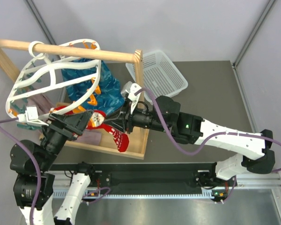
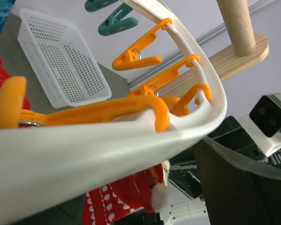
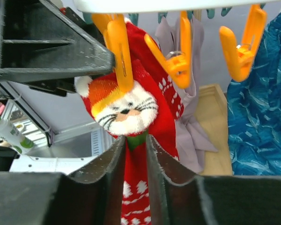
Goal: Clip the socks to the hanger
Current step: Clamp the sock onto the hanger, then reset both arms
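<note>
Hanger (image 2: 84, 159): hooked over the wooden rail (image 1: 84, 52) and tilted, its near rim dipped toward the arm bases. Orange clips line that rim, with a few teal ones further round.

Sock (image 3: 131, 110): red with white patterning and a cat face at the cuff. It hangs under the hanger's near rim. The cuff is gripped in one orange clip (image 3: 118, 51) and the leg dangles straight down. Two more orange clips hang beside it along the same rim.

Left pincer (image 1: 78, 123): just under the hanger's near rim, close beside the clip that grips the sock. Its fingers are spread wide and pinch nothing. In its wrist view the white rim runs across in front of it.

Right pincer (image 3: 136, 145): below the hanger, directly under the clipped cuff. Its fingers stand narrowly parted with the sock's leg running down between them. The fabric fills the gap, and whether they press on it cannot be told.

Teal-blue cloths (image 1: 107, 89): hanging from the hanger's far side.

Mauve-grey cloth (image 3: 189, 122): under the hanger, just behind the sock.

Stand base (image 1: 131, 151): wooden, lying beneath the hanger.

White mesh basket (image 1: 154, 75): on the table (image 1: 210, 89), to the right of the hanger and well apart from it.
</note>
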